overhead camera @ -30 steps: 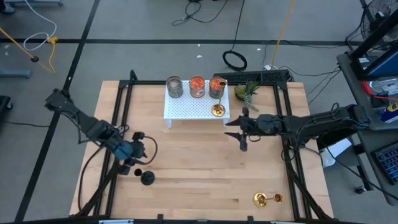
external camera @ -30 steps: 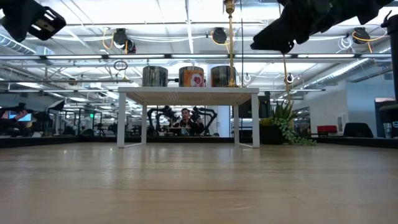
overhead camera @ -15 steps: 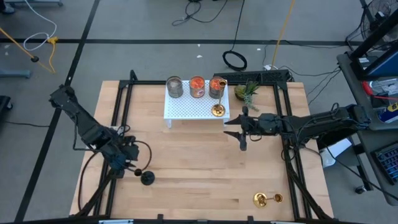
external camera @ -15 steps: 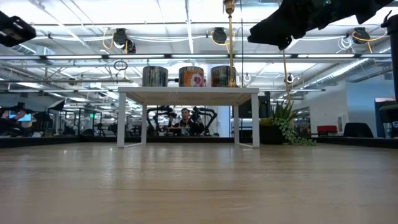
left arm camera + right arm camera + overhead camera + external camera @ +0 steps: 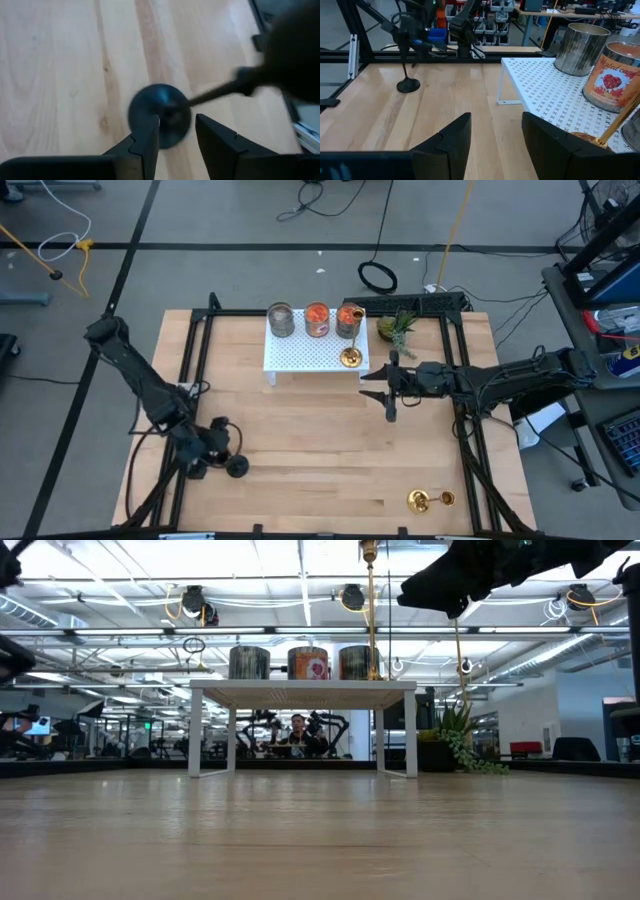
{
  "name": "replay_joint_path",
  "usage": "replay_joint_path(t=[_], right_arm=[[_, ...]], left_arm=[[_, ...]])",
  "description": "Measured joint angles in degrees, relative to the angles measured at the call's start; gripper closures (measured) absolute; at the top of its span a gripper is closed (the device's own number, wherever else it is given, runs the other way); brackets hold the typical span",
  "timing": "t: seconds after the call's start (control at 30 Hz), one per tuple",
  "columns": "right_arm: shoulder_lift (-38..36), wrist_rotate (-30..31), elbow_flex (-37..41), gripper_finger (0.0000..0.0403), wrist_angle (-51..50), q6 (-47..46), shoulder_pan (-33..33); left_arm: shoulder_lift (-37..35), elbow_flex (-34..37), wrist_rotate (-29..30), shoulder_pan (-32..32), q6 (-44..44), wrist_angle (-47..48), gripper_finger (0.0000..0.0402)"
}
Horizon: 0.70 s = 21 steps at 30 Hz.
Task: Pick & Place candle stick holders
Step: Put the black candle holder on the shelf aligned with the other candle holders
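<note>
On the high view we locate the left gripper low over the front-left part of the desk, just beside the black stemmed holder, which stands upright on the wood. In the left wrist view its fingers are apart, one on each side of the holder's round base. We see a gap between the fingers and the stem, though blur in this view keeps us from ruling out contact.

The right gripper hovers over the middle-right of the desk, just in front of the white perforated stand. In the right wrist view its fingers are apart and hold nothing.

On the stand we find three cups in a row along the back edge: the grey cup at the left, an orange cup in the middle and a second orange cup at the right. One gold stemmed holder stands upright at the stand's front-right corner; in the low view its stem rises well above the cups.

The second gold stemmed holder stands upright near the front-right corner of the desk, well apart from both grippers. A small green plant stands just right of the stand.
</note>
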<state>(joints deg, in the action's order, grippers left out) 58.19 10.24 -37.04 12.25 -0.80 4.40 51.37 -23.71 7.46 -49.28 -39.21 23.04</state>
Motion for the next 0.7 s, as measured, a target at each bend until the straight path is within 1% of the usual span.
replay_joint_path(t=[0.1,0.17,0.3,0.43,0.6,0.7], right_arm=[[0.0,0.0,0.0,0.0232,0.0,0.0,0.0],[0.0,0.0,0.0,0.0232,0.0,0.0,0.0],[0.0,0.0,0.0,0.0232,0.0,0.0,0.0],[0.0,0.0,0.0,0.0232,0.0,-0.02,0.0],[0.0,0.0,0.0,0.0232,0.0,-0.02,0.0],[0.0,0.0,0.0,0.0232,-0.01,-0.02,0.0]], left_arm=[[0.0,2.65,1.86,0.0,0.41,-3.97,0.0268],[-0.02,4.05,2.03,0.0,0.54,-7.57,0.0268],[-0.02,5.45,2.05,0.0,0.01,-11.83,0.0268],[-0.02,5.54,2.26,0.0,-0.18,-12.72,0.0268],[-0.02,5.54,5.81,0.11,-1.24,-12.65,0.0268],[-0.02,5.54,6.15,0.11,-1.3,-12.63,0.0268]])
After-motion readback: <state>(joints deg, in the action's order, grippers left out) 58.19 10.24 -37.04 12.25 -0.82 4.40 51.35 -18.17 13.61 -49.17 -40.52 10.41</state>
